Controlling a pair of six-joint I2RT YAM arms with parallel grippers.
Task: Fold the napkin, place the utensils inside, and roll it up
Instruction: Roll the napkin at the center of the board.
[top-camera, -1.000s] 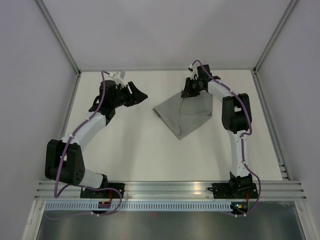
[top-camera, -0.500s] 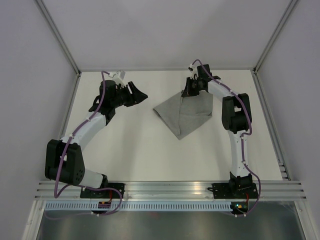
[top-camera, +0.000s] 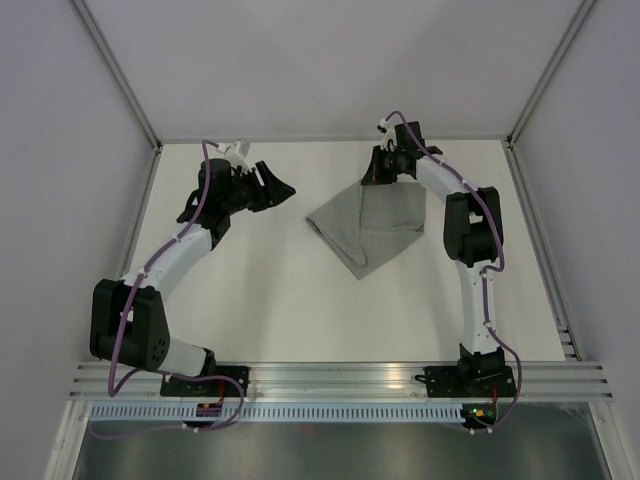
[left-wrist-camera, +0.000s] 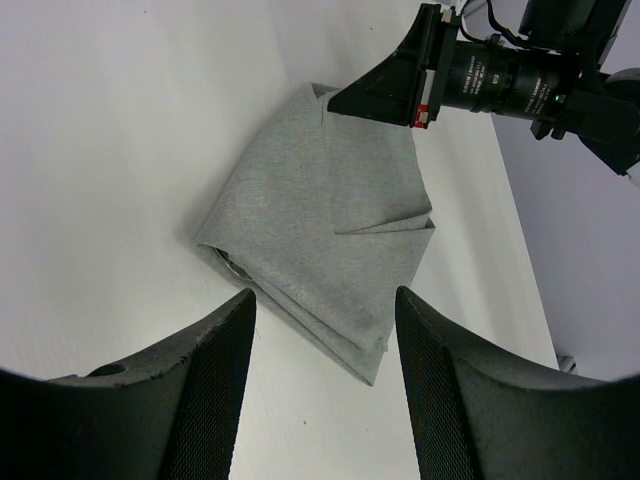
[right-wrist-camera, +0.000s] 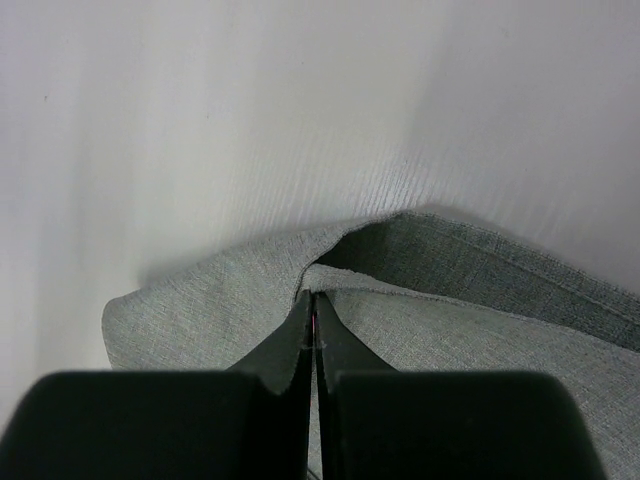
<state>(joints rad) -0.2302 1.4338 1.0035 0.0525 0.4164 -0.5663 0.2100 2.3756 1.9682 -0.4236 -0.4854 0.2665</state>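
Observation:
The grey napkin (top-camera: 365, 228) lies folded into a rough five-sided shape right of the table's middle, with layered edges in the left wrist view (left-wrist-camera: 320, 230). My right gripper (top-camera: 378, 178) is at its far corner, jaws shut on a lifted edge of the cloth (right-wrist-camera: 314, 300). The upper layer (right-wrist-camera: 480, 330) is raised off the lower one there. My left gripper (top-camera: 283, 190) hovers to the left of the napkin, open and holding nothing (left-wrist-camera: 325, 296). A small silvery bit (left-wrist-camera: 232, 266) peeks from the napkin's left fold. The utensils are otherwise hidden.
White tabletop (top-camera: 260, 290) bounded by grey walls and a metal frame (top-camera: 130, 90). An aluminium rail (top-camera: 340, 378) with both arm bases runs along the near edge.
My right gripper's jaws have closed on the napkin's far corner and drawn it slightly up and away. The left arm has stayed still.

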